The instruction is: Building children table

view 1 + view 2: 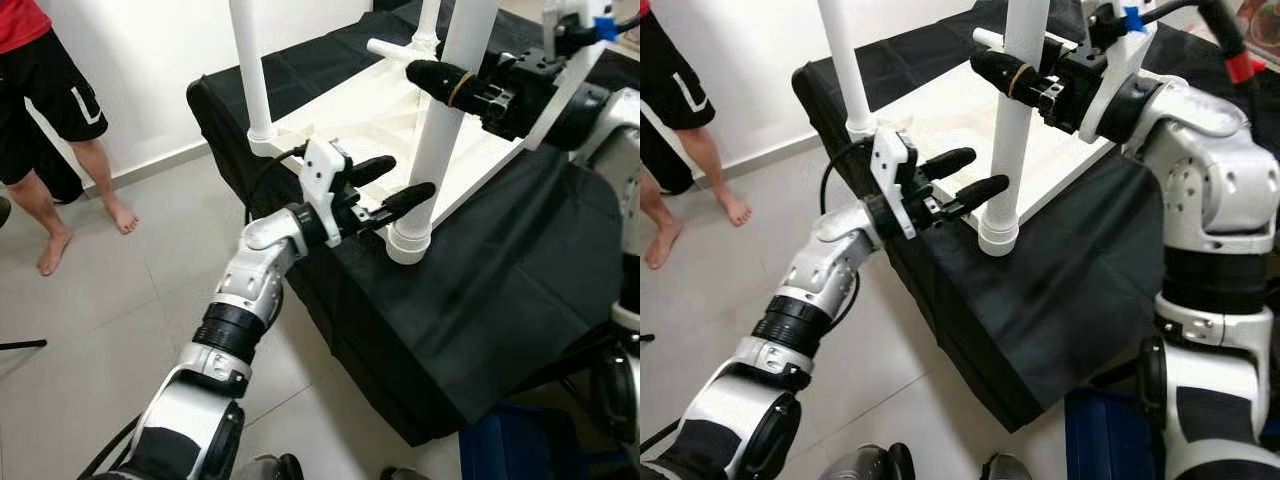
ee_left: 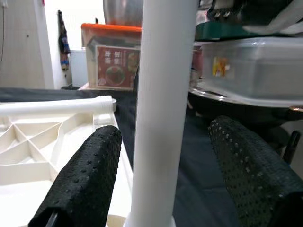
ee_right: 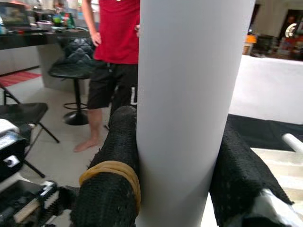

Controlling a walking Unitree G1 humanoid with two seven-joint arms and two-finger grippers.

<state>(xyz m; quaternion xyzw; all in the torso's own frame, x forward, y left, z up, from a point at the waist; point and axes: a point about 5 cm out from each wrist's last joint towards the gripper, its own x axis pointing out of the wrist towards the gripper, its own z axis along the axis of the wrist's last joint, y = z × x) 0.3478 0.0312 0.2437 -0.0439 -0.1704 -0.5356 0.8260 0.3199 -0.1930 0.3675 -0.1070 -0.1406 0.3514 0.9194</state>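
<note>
The red label (image 2: pixel 112 66) on the orange-lidded box (image 2: pixel 111 56) is too blurred to read.

Head views downward; wrist views close on leg (image 2: pixel 161 113).

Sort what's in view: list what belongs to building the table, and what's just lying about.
Job:
near leg, held by right gripper
left gripper, open around it
tabletop, upside down
far leg
loose leg

Lying about:
black cloth
storage boxes
bar stool

White table leg (image 1: pixel 440 130): top cut off by the frame. Person (image 1: pixel 45 110) beside it: cropped above the waist. Red-labelled box (image 2: pixel 112 61) behind it: print illegible.
</note>
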